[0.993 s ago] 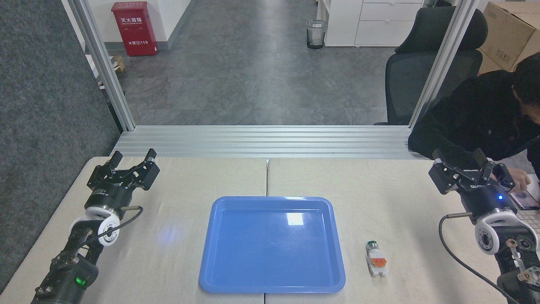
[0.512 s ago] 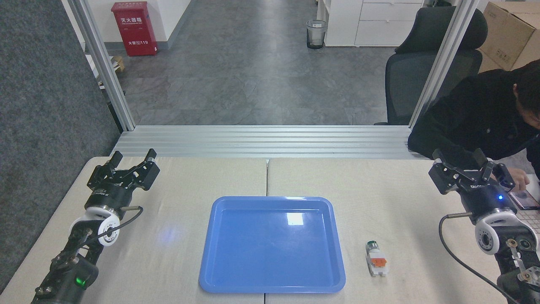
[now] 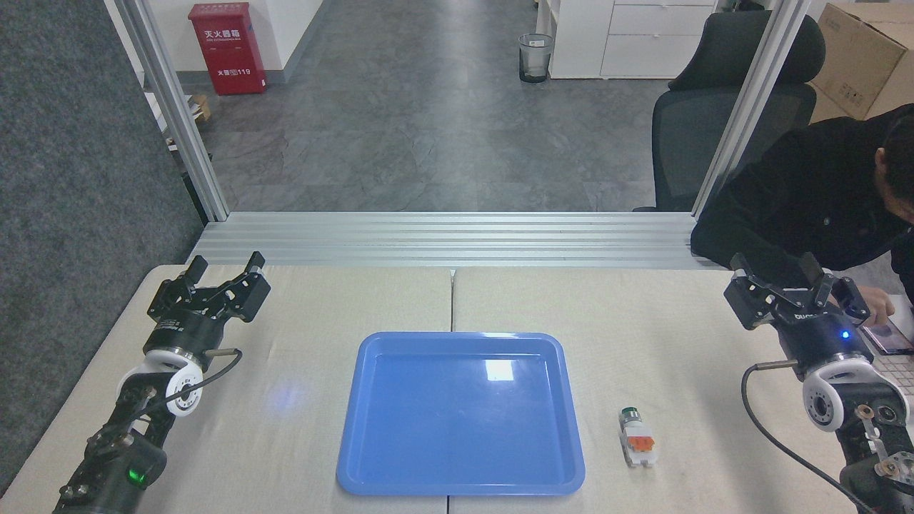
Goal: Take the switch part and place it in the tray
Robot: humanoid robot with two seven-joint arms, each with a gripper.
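Empty blue tray, switch part lying on the table to its right

The wide beige table (image 3: 300, 428), made of two tops meeting at a centre seam, fills the lower half of the head view. On it, straddling the seam, sits the large rectangular glossy blue plastic tray (image 3: 371, 471) with rounded corners and a raised rim; nothing lies inside it, only a bright window reflection on its floor. Beyond the table's far edge run ribbed aluminium rails, then a grey floor with a black office chair (image 3: 721, 107), a red cabinet (image 3: 227, 46) and a small waste bin (image 3: 535, 57). At the far right a person in a black jacket (image 3: 800, 200) leans over the table corner, a hand on a phone just behind the right arm.

The left gripper (image 3: 223, 268) hovers over the table's far left corner, well apart from the tray, its two black fingers spread and holding nothing. The right gripper (image 3: 775, 268) stands near the far right edge, likewise spread wide and empty, well apart from the switch part.

The small white plastic switch part (image 3: 637, 437), with an orange middle piece and a dark green round cap ringed in silver at its far end, lies flat on the table near the tray's right rim, not touching it. Nothing stands between it and the tray
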